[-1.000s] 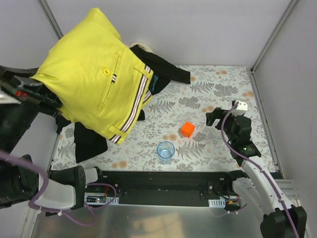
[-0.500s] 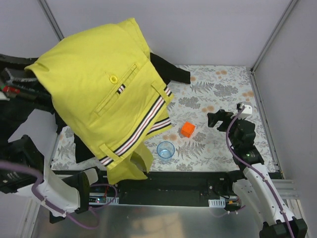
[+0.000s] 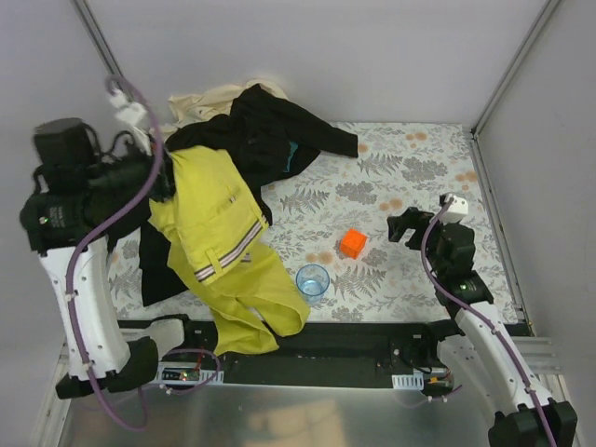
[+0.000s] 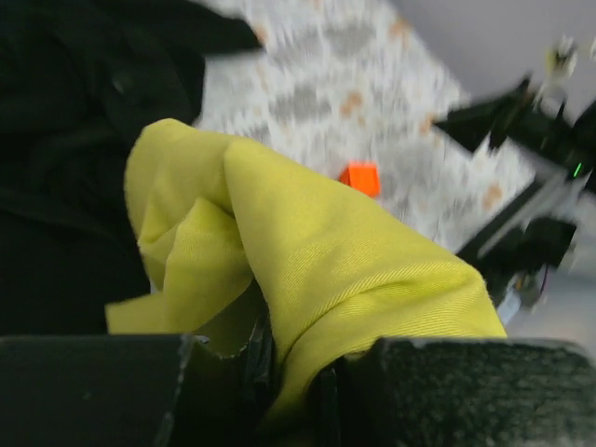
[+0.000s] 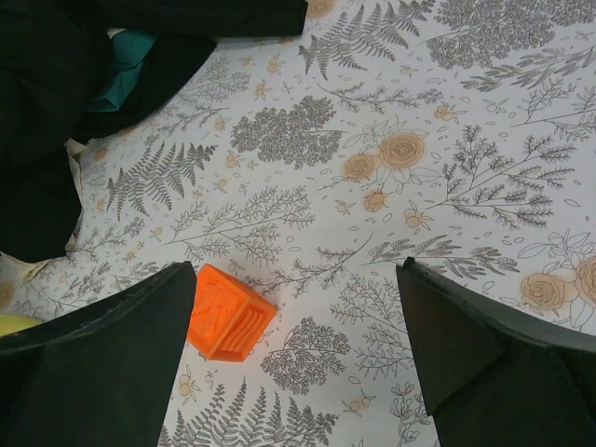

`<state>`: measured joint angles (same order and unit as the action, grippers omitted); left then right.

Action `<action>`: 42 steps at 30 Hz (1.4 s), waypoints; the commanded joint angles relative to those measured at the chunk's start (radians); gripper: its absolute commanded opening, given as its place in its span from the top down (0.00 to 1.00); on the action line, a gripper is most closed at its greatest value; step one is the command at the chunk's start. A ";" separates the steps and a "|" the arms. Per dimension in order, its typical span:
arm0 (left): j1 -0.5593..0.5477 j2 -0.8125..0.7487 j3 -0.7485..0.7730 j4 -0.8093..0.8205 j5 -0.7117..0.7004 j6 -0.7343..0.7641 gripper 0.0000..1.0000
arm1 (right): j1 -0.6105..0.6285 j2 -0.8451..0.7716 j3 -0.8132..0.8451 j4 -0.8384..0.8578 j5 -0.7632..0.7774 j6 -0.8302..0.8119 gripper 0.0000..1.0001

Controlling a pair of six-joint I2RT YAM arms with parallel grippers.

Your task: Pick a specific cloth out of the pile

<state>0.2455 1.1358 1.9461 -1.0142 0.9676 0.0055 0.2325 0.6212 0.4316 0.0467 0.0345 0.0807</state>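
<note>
The yellow cloth (image 3: 219,237) with its striped hem band hangs from my left gripper (image 3: 166,182) and drapes down over the table's front left edge. In the left wrist view the gripper (image 4: 298,391) is shut on a fold of the yellow cloth (image 4: 326,270). The pile (image 3: 265,130) of black garments lies at the back left, with cream cloth (image 3: 200,101) behind it and a bit of teal fabric (image 3: 293,155). My right gripper (image 3: 402,224) is open and empty over the floral table, apart from the cloth; it also shows in the right wrist view (image 5: 298,358).
An orange cube (image 3: 353,243) sits mid-table and also shows near the right gripper's left finger (image 5: 226,312). A blue clear cup (image 3: 312,280) stands near the front edge. Black garment (image 5: 56,102) and teal fabric (image 5: 126,70) lie at the upper left of the right wrist view.
My left arm has swung down and back, and the yellow cloth has dropped from a wide raised spread to a narrow hanging drape at the front left. The right arm has barely moved.
</note>
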 commanded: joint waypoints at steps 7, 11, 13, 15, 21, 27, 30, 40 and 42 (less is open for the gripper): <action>-0.468 -0.159 -0.625 -0.190 -0.400 0.399 1.00 | -0.001 0.069 0.076 0.008 -0.061 0.045 0.01; -0.621 -0.137 -0.783 -0.092 -0.512 0.367 1.00 | -0.001 0.055 0.052 0.004 -0.050 0.053 0.01; -0.727 -0.096 -0.841 -0.052 -0.597 0.350 1.00 | -0.001 0.043 0.044 0.001 -0.042 0.057 0.01; -0.756 -0.041 -0.915 -0.003 -0.624 0.350 1.00 | -0.001 0.037 0.036 0.001 -0.041 0.059 0.01; -0.802 0.119 -1.004 0.123 -0.658 0.393 1.00 | -0.001 0.035 0.029 -0.014 -0.041 0.064 0.01; -0.802 0.144 -1.007 0.180 -0.656 0.404 0.37 | -0.001 0.038 0.033 -0.019 -0.041 0.053 0.01; -0.792 0.089 -0.954 0.167 -0.682 0.398 0.01 | -0.001 0.043 0.035 -0.019 -0.041 0.051 0.01; -0.710 -0.016 -0.744 -0.049 -0.926 0.502 0.01 | 0.001 0.094 0.053 -0.002 -0.041 0.053 0.01; -0.672 -0.033 -0.725 -0.055 -1.033 0.542 0.01 | -0.001 0.100 0.055 0.001 -0.041 0.047 0.01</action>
<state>-0.4797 1.1496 1.1671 -0.9752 0.1413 0.4488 0.2325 0.7143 0.4599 0.0105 -0.0055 0.1299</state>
